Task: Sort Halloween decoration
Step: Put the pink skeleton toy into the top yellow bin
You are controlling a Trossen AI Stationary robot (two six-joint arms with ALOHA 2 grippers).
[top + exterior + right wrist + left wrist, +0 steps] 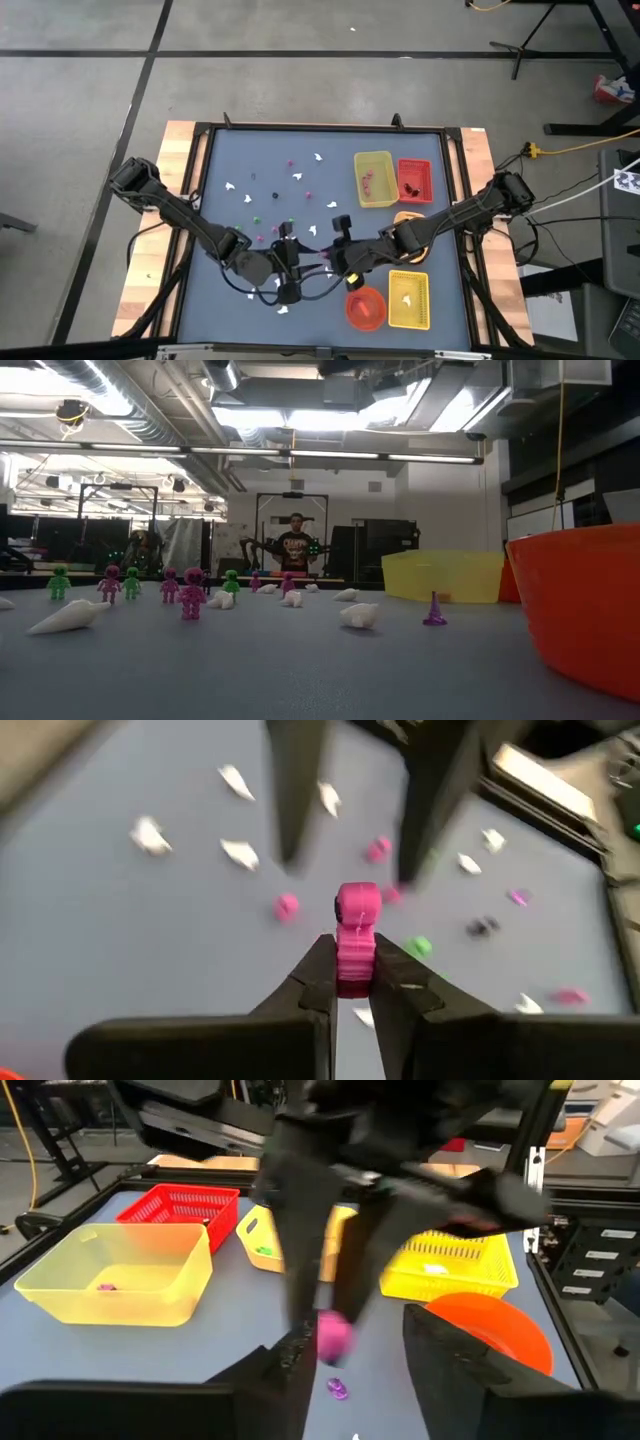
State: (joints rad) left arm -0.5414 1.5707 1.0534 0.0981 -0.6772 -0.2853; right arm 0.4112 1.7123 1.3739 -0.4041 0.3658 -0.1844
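Observation:
A pink figure, one piece of the Halloween decoration, hangs above the table's middle with my right gripper shut on it. My left gripper faces it, open. Its two fingers stand on either side of the figure's head without touching. More decoration lies scattered on the blue table top: white ghost shapes, pink figures, green figures and a purple cone. My right gripper pinches the pink figure's body between its two fingertips. The round head sticks out past them. The fingers come slanting down from the table's right side. The figure is lifted clear of the table.
At the far right stand a yellow tray and a red tray. At the near right are a yellow basket tray and a red-orange bowl. A person stands in the room beyond the table.

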